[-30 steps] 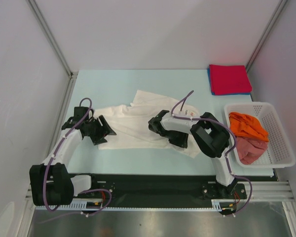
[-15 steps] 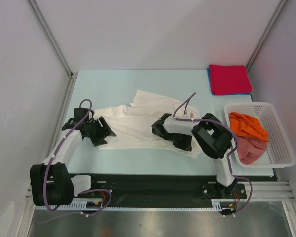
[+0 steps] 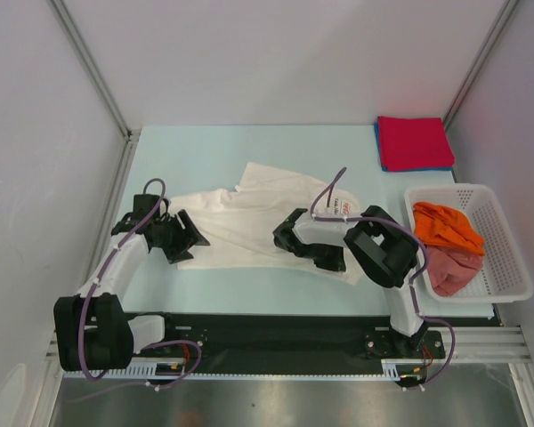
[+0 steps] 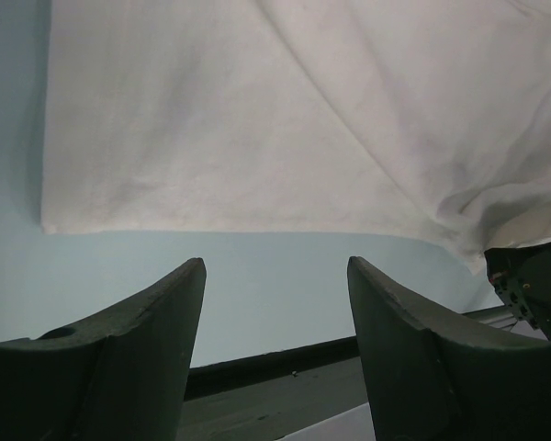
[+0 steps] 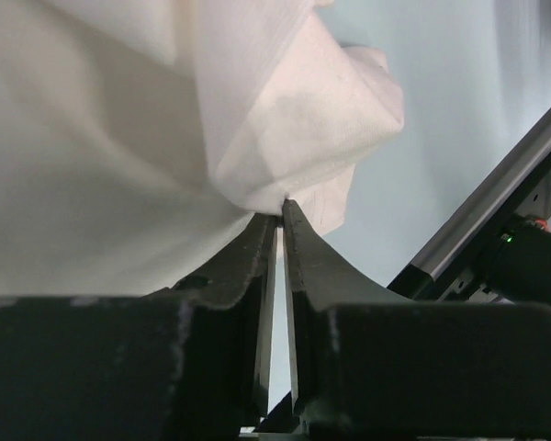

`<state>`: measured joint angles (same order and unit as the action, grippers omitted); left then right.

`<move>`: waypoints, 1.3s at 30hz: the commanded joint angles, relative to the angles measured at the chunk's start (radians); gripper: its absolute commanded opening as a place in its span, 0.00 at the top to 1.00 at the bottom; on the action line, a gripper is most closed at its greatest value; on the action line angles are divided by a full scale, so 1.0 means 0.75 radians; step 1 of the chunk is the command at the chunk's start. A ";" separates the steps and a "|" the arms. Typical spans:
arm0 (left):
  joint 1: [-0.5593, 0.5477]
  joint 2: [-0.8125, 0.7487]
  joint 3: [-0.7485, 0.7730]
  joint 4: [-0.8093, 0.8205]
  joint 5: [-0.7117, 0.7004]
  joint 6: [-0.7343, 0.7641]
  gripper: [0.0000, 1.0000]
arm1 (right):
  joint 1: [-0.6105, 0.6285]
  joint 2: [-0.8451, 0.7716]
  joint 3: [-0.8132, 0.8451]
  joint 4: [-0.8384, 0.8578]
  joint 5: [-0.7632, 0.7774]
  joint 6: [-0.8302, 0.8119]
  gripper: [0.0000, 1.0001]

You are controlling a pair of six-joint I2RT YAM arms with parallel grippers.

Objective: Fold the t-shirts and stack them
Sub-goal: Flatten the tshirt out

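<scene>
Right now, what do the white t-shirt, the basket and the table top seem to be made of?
The white t-shirt: soft matte cloth, probably cotton knit; it creases and lies in loose folds. The basket: white plastic, seemingly rigid; moulded lattice walls, smooth rim. The table top: smooth pale blue sheet, perhaps laminate; flat, no visible texture.

- My right end effector (image 5: 281, 209) has drawn its jaws in from partly open to almost together, and they now pinch a bunched fold of the white t-shirt (image 3: 236, 222).
- It has also slid a little toward the near edge of the worktop (image 3: 205, 151), its forearm and cable shifting with it.
</scene>
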<state>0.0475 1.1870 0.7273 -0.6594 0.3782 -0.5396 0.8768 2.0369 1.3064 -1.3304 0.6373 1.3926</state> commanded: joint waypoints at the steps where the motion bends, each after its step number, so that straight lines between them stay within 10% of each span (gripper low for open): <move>1: 0.014 -0.014 -0.006 0.026 0.021 0.034 0.31 | 0.038 0.004 0.013 -0.079 0.146 -0.010 0.90; 10: 0.045 -0.071 -0.002 -0.015 -0.062 -0.013 0.30 | 0.062 -0.294 -0.087 0.062 0.192 -0.322 1.00; 18: 0.153 -0.063 -0.047 -0.164 -0.302 -0.187 0.44 | -0.042 -0.711 -0.275 0.536 -0.168 -0.877 1.00; 39: 0.237 0.254 -0.072 -0.019 -0.355 -0.238 0.50 | -0.300 -1.086 -0.396 0.780 -0.592 -1.045 1.00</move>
<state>0.2192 1.3529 0.6601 -0.7109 0.1223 -0.6941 0.6670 1.2583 1.0130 -0.7818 0.2276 0.6331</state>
